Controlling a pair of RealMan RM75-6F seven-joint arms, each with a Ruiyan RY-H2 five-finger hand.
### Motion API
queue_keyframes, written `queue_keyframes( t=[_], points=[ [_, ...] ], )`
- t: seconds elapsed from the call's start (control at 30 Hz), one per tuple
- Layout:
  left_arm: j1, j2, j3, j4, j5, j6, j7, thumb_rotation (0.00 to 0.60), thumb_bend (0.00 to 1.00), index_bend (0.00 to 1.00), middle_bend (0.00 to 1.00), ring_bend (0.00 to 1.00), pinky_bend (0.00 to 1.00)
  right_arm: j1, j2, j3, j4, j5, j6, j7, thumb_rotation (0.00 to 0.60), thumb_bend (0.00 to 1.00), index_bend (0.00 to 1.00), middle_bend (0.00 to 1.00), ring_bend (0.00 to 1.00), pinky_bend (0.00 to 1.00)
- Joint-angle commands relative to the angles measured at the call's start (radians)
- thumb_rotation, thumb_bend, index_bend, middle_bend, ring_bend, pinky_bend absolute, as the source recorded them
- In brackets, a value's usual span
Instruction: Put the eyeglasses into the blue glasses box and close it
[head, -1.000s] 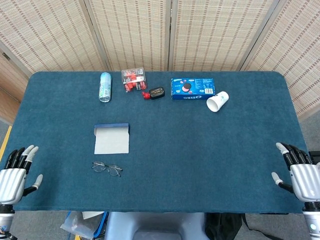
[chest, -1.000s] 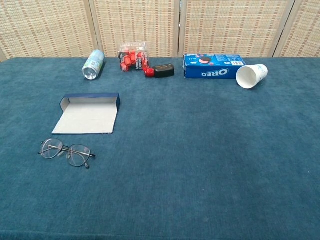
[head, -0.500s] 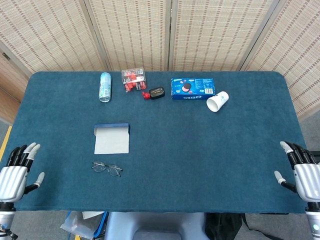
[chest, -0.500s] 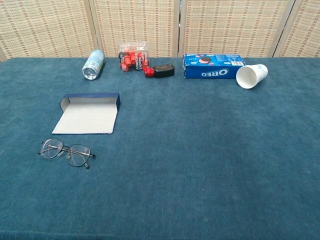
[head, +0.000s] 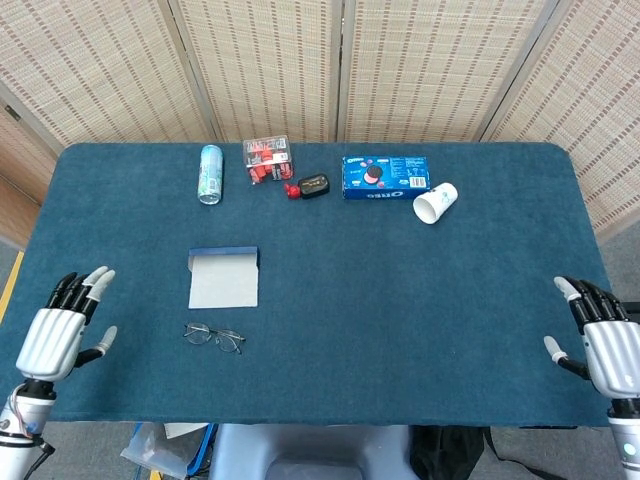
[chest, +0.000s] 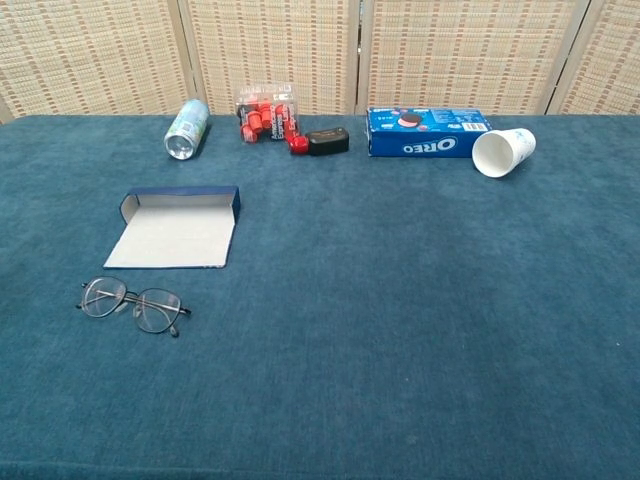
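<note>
Eyeglasses (head: 214, 337): thin wire frame, clear lenses, lying flat on the bench (head: 400, 300) near its front left, just in front of the glasses box and apart from it. Nothing lies on or over them.

Glasses box (head: 224, 278): blue, opened out flat, pale lining upward, low blue wall along its far edge. Nothing inside.

Left hand (head: 62, 328): at the bench's front left edge, well to the left of the eyeglasses, fingers spread apart, holding nothing. Seen in the head view only.

Right hand (head: 600, 335): at the front right edge, far from both task items, fingers apart, holding nothing. Seen in the head view only.

Back row, well apart from the box:
- Can (head: 210, 173), pale blue-green, on its side, far left.
- Clear case (head: 267, 157) of red pieces, right of the can.
- Small black item (head: 314, 184) with a red piece touching its left end.
- Blue cookie box (head: 385, 176), lying flat.
- White paper cup (head: 435, 203), tipped on its side, just right of the cookie box.

Bare blue cloth lies between the left hand and the eyeglasses.
</note>
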Motion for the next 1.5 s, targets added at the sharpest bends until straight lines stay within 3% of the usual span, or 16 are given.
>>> queue_keyframes(
  t=[0.03,0.13,0.2,0.33,0.43,0.67,1.1,1.5],
  points=[
    [-0.060,0.001,-0.015,-0.023,0.002,-0.075,0.021,0.600,0.34,0.09,0.28,0.29,0.37,0.002,0.004,0.001,-0.002,0.000,-0.002,0.001,0.600,0.28,0.07,0.13,0.10,0.15],
    [-0.103,-0.009,-0.023,-0.037,0.004,-0.124,0.038,0.600,0.32,0.13,0.40,0.40,0.55,0.004,0.007,0.002,-0.004,0.000,-0.005,0.001,0.600,0.27,0.07,0.13,0.10,0.15],
    [-0.131,-0.014,-0.026,-0.049,0.002,-0.160,0.061,0.600,0.32,0.17,0.55,0.51,0.67,0.005,0.010,0.001,-0.005,0.003,-0.009,0.002,0.600,0.27,0.07,0.13,0.10,0.15],
    [-0.185,-0.034,-0.027,-0.063,-0.005,-0.232,0.100,0.600,0.32,0.24,0.83,0.76,0.86,0.006,0.014,0.000,-0.006,0.003,-0.012,0.003,0.600,0.28,0.07,0.13,0.10,0.15],
    [-0.225,-0.044,-0.022,-0.077,-0.029,-0.305,0.132,0.600,0.32,0.28,0.97,0.89,0.95,0.006,0.013,0.000,-0.004,0.004,-0.011,0.006,0.600,0.27,0.07,0.15,0.10,0.15],
    [-0.292,-0.109,-0.018,-0.072,-0.088,-0.400,0.198,0.600,0.32,0.30,1.00,1.00,1.00,0.004,0.007,-0.001,0.009,0.009,-0.012,0.018,0.600,0.28,0.07,0.15,0.10,0.15],
    [-0.360,-0.236,-0.003,-0.025,-0.214,-0.472,0.346,0.600,0.32,0.32,1.00,1.00,1.00,0.004,0.003,-0.003,0.033,0.020,-0.021,0.044,0.600,0.28,0.07,0.15,0.10,0.15],
    [-0.373,-0.283,0.023,0.020,-0.334,-0.475,0.423,0.600,0.32,0.35,1.00,1.00,1.00,0.004,0.001,-0.004,0.047,0.020,-0.023,0.056,0.600,0.28,0.07,0.15,0.10,0.15]
  ],
)
